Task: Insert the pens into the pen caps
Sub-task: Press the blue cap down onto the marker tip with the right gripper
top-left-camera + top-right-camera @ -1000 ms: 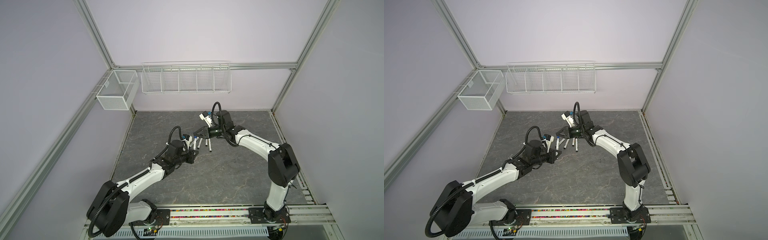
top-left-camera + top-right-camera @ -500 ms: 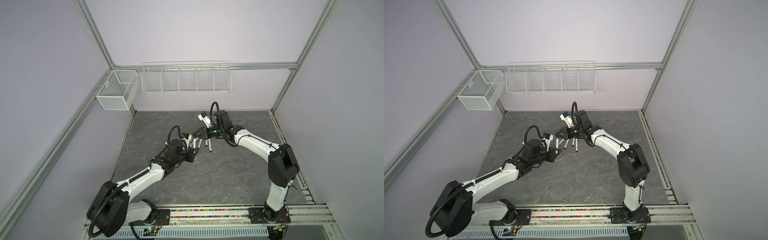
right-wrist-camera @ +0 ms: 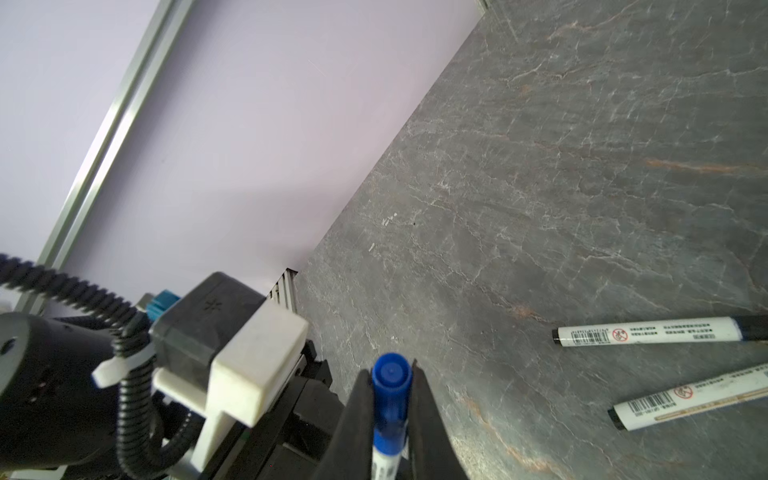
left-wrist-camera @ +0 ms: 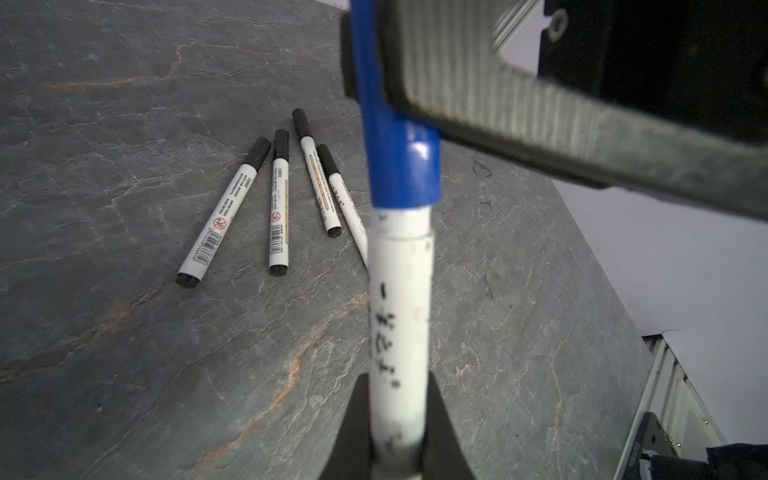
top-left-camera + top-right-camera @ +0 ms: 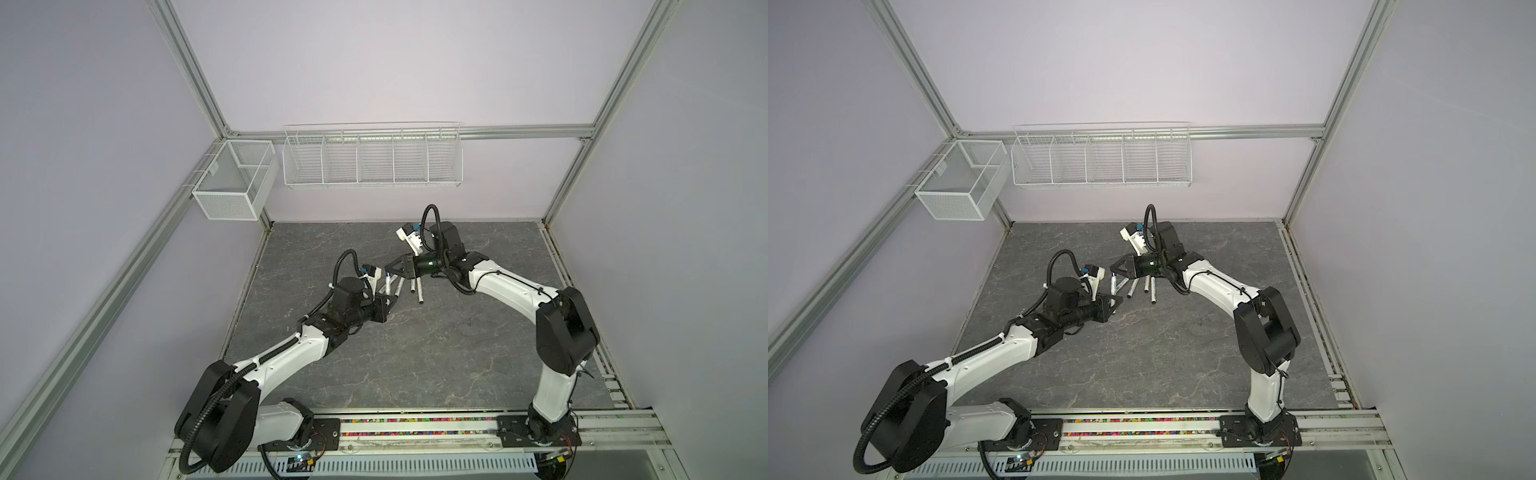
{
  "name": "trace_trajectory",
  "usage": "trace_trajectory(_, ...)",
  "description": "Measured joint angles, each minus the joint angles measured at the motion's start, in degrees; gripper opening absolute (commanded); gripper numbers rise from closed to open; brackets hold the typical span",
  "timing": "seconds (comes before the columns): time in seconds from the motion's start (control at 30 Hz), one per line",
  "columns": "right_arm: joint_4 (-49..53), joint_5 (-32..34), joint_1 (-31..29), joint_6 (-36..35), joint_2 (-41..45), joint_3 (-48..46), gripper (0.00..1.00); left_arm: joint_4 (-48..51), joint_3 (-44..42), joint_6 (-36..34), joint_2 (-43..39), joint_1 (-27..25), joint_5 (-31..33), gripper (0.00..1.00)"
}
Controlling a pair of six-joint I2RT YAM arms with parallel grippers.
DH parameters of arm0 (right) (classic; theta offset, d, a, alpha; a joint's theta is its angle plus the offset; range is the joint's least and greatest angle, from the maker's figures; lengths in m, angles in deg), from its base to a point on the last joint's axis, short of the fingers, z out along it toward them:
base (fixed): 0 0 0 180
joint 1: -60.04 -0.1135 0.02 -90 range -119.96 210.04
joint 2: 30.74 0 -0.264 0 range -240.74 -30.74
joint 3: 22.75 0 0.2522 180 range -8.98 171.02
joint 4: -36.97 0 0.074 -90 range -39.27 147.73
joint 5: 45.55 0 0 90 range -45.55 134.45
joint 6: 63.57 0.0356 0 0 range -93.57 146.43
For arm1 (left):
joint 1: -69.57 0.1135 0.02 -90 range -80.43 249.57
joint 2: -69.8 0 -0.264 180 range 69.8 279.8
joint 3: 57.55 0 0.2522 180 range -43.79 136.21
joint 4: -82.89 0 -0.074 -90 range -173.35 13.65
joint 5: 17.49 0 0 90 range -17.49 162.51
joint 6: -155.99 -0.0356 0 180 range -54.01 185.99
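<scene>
Left wrist: opposed grippers (image 4: 397, 419) (image 4: 368, 50) along blue pen (image 4: 399, 311)

Soft, even light, with faint shadows under the arms (image 5: 286, 357). In both top views the frame posts (image 5: 191, 70) (image 5: 915, 70) splay toward the edges. Close to the left wrist lens the blue pen (image 4: 399, 316) is blurred, with glare on its blue cap (image 4: 405, 174); the black pens (image 4: 279, 199) beyond are sharp.

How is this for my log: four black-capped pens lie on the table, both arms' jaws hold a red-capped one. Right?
The cap is blue, not red, per the left wrist view: four black-capped pens lie on the table, both arms' jaws hold a blue-capped pen.
</scene>
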Motion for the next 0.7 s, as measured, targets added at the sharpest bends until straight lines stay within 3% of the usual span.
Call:
trace_trajectory(0.37,-1.9,-3.0,2.9,-1.9,2.2,-1.7,0.17,-1.0,6.0,-1.4,5.6,-0.1,-3.5,0.00)
trace_trajectory(0.7,1.3,-3.3,3.0,-6.2,3.2,-1.3,0.17,-0.8,6.2,-5.6,5.7,-0.7,-1.6,0.00)
